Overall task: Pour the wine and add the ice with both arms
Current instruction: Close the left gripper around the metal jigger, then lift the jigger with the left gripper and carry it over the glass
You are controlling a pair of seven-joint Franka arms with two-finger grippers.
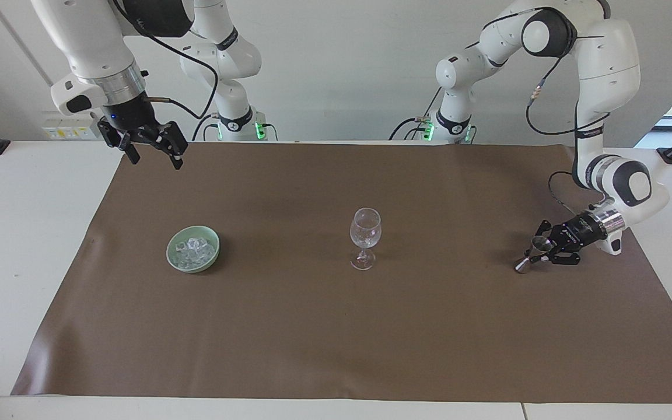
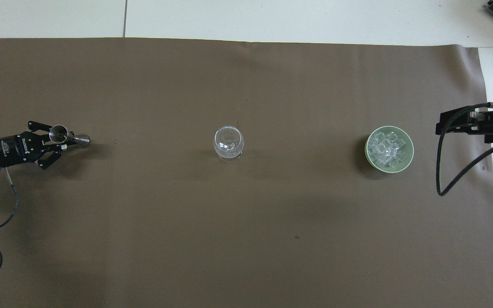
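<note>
A small metal jigger (image 1: 529,256) (image 2: 70,137) stands on the brown mat at the left arm's end of the table. My left gripper (image 1: 539,251) (image 2: 64,141) lies low over the mat, shut on the jigger's waist. An empty clear stemmed glass (image 1: 365,232) (image 2: 228,141) stands mid-mat. The ice (image 1: 195,251) (image 2: 387,149) fills a pale green bowl (image 1: 170,254) (image 2: 368,156) toward the right arm's end. My right gripper (image 1: 153,153) (image 2: 464,122) waits open, raised over the mat's edge by that end. Wine is out of view.
The brown mat (image 1: 336,338) (image 2: 246,239) covers most of the white table (image 1: 27,245). A black cable (image 2: 456,171) hangs from the right arm over the mat's edge beside the bowl.
</note>
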